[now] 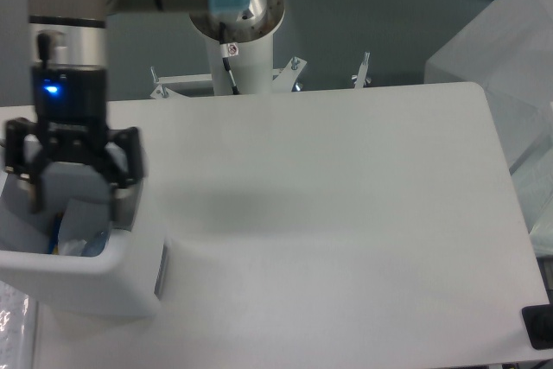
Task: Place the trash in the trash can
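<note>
Gripper [73, 183] hangs open over the bin [95, 274] mouth, fingers inside the rim line. Bottle [82, 246] lies below in the bin. Table [346, 213] right of bin is open. Arm base [242, 49] stands at the back edge.

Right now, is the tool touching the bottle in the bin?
Apart: the camera view shows the tool open above the bin, with the bottle lying below its fingertips.

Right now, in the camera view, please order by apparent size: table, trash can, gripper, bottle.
1. table
2. trash can
3. gripper, raised nearer the camera, so it may look oversized
4. bottle, mostly hidden in the can
</note>
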Controlling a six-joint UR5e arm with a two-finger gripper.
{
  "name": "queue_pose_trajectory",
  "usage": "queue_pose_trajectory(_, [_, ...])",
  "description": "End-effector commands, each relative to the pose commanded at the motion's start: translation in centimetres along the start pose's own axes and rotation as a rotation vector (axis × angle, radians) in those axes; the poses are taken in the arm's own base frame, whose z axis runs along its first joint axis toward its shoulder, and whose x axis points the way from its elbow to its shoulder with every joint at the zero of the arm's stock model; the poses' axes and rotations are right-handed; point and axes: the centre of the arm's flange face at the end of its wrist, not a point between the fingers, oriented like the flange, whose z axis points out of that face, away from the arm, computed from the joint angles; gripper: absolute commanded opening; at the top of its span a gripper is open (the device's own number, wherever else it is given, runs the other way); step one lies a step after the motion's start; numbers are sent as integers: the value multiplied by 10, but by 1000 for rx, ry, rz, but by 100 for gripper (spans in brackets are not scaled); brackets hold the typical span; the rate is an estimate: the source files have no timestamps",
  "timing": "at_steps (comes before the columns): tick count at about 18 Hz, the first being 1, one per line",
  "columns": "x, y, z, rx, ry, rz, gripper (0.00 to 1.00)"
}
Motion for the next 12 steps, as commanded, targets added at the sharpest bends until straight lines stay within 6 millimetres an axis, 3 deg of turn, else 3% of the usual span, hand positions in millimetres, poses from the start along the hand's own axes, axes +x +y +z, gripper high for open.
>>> queue_pose_trajectory(3, [-33, 20, 12, -64, -19, 58, 100])
queue_pose_trajectory(7, [-72, 47, 12, -112, -27, 205, 100])
queue_pose_trajectory(12, [-84, 53, 15, -119, -24, 246, 100])
